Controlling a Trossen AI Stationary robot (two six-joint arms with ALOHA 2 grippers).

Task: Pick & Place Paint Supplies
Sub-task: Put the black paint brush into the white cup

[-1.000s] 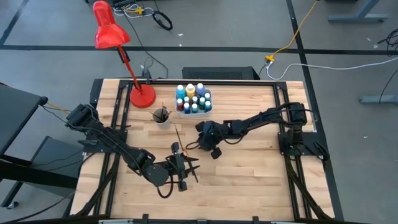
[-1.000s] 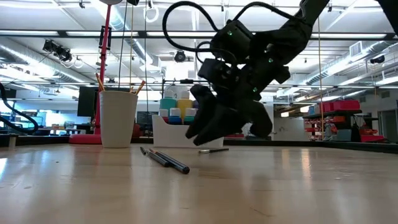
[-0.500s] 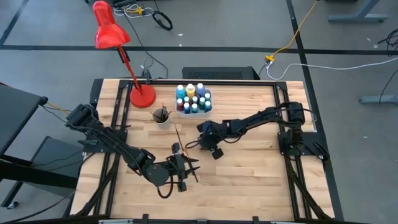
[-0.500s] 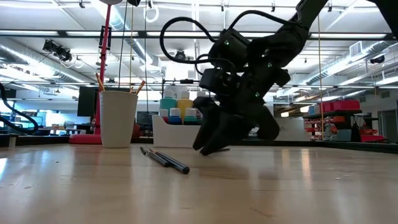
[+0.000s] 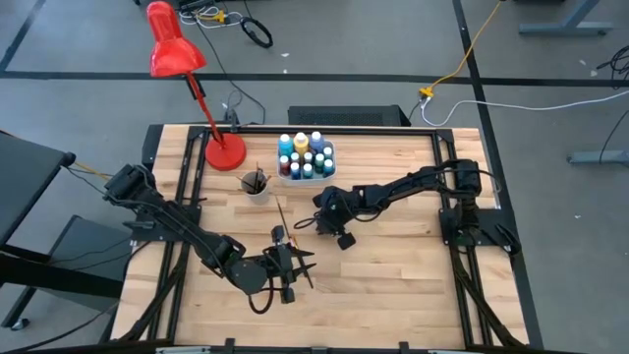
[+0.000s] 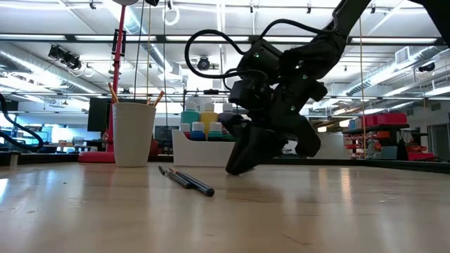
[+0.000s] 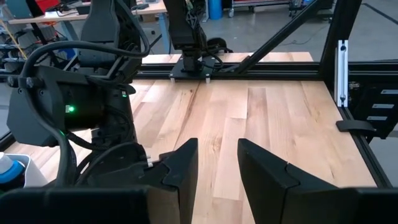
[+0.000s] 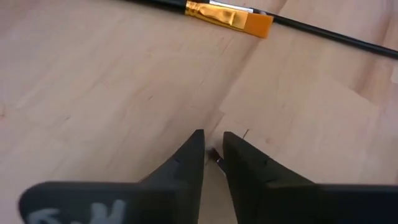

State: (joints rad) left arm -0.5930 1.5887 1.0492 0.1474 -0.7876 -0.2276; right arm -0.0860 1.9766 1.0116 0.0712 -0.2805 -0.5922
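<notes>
The right gripper [image 6: 238, 167] is tipping nose-down onto the bench [image 5: 393, 265] near its middle, presumably to lift a thin paintbrush lying flat there, a steep approach being the practical way to get at so low a handle. Something small is showing right at its tip in the right wrist view, but whether it is gripping anything cannot be told. Just beyond it an orange-tipped paintbrush [image 8: 230, 14] is lying flat on the wood. Two dark paintbrushes [image 6: 188, 181] are lying side by side, touching, on the bench nearer the front edge, so at least three loose brushes are awaiting collection (thin handles may be escaping the count). Toward the far edge, one white cup [image 5: 256, 187] is standing upright and holding several brushes handle-up, which suggests it is serving as the brush container. Just beside it, one white tray [image 6: 197, 151] is keeping the paint bottles [image 5: 305, 155] upright and packed together; about a dozen are showing, though the exact number cannot be read. The left gripper [image 7: 217, 162] is waiting near the middle of the bench with its fingers apart and nothing between them. One red lamp [image 5: 225, 152] is standing toward the far left corner.
</notes>
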